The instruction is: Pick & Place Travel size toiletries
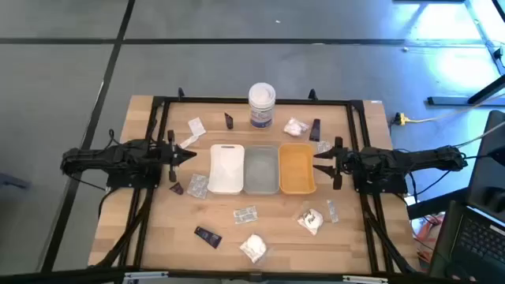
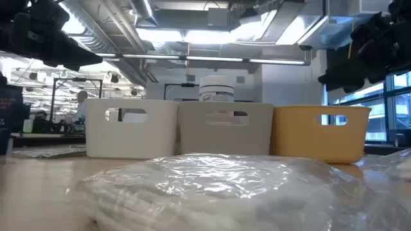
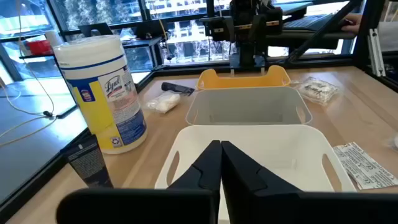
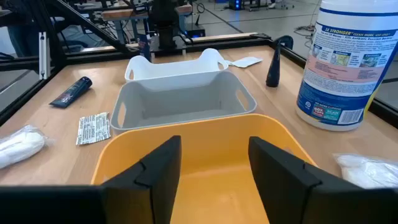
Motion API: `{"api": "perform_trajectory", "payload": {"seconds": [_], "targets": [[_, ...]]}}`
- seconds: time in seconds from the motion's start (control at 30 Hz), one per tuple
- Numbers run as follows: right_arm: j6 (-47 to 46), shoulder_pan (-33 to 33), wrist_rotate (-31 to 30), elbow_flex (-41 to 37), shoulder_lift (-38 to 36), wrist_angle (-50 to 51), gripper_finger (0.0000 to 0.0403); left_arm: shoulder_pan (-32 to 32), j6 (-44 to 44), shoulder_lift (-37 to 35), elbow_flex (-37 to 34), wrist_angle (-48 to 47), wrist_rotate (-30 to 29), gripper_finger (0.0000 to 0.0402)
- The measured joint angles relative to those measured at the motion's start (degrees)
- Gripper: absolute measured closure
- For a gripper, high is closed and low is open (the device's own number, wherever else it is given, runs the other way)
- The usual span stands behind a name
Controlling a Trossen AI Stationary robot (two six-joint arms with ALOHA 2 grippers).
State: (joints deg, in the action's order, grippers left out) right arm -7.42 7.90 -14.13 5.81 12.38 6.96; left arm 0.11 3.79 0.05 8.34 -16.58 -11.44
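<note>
Three trays [image 1: 261, 183] side by side; about twelve toiletries [image 1: 252, 247] scattered.

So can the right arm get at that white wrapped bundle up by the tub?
Probably yes. The right gripper hovers open over the orange tray, and the white bundle lies uncovered nearby.

- Worktop [image 1: 268, 229]: pale wood, matt, visible grain.
- 3 trays [image 4: 186, 106]: smooth matt plastic.
- Wrapped bundle [image 2: 218, 186]: glossy crinkled clear film.
- Tub [image 3: 102, 93]: plastic w/ glossy label.
</note>
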Motion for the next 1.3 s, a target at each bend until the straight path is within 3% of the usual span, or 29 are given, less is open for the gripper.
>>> {"api": "perform_trajectory", "payload": {"seconds": [1.0, 1.17, 1.3], "targets": [[0.8, 0.0, 0.0, 0.02, -0.02, -2.31, 0.0211, 0.01, 0.0, 0.01, 0.0, 0.02, 0.0, 0.0398], [3.54, 0.0, -2.36, 0.02, 0.3, -14.79, 0.021, -0.01, 0.0, -0.01, 0.02, 0.0, 0.0, 0.0398], [6.7, 0.0, -10.82, 0.08, 0.31, -30.54, 0.021, 0.01, 0.0, 0.01, 0.02, 0.02, 0.0, 0.0398]]}}
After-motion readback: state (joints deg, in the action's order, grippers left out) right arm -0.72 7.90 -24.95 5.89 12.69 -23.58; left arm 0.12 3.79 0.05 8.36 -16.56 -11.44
